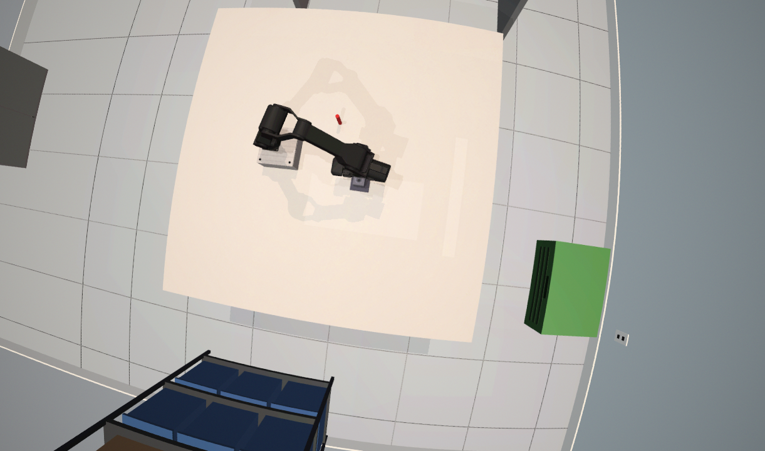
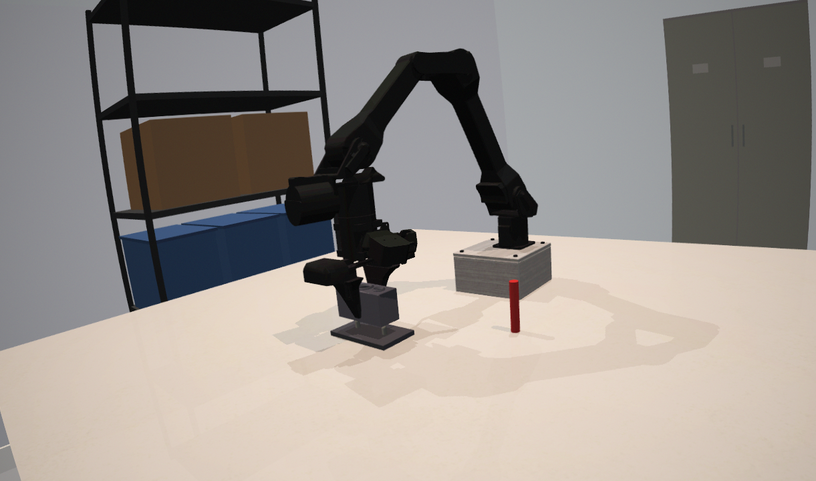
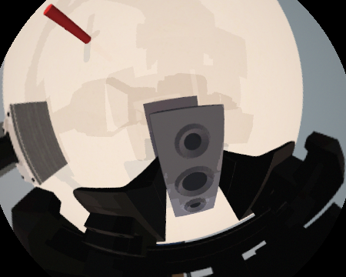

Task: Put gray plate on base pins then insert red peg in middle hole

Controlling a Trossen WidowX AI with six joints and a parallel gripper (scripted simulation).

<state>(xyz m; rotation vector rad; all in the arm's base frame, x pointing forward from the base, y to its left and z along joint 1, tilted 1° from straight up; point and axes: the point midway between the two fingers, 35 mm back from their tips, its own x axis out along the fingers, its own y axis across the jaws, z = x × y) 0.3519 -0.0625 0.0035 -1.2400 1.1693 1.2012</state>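
Working left to right across the exterior view: claw point(image 1: 355, 173) point(image 2: 369, 298) point(image 3: 182, 153) first, pointing down, its two fingers pinching the gray plate point(image 1: 364, 181) point(image 2: 380, 304) point(image 3: 192, 162) from opposite sides. The plate sits between the fingertips, thick as a block, looking near level, holes facing up; wrist view shows three in a row, the middle one unfilled. Directly below, the dark base point(image 1: 359, 188) point(image 2: 401, 335) point(image 3: 173, 101) lies on the table. A narrow gap shows between plate and base, pins point(image 2: 383, 329) visible in it. Cannot tell whether the pin tips have entered the plate's underside. Step in hand, by my reading: seating the plate, close to done but not there. Next move calls for a slow, straight descent, no twist, until the plate rests flat; only then should the fingers part. Risk: a small sideways error could catch a pin and leave the plate cocked. Further right, the red peg point(image 1: 339, 119) point(image 2: 514, 306) point(image 3: 67, 24) stands upright on the table, well apart from the claw, untouched by it. Its turn comes after the plate is down; a steady grip should keep it vertical. Just behind the peg in this view, the arm's pedestal block point(image 1: 278, 160) point(image 2: 482, 274) point(image 3: 40, 142).
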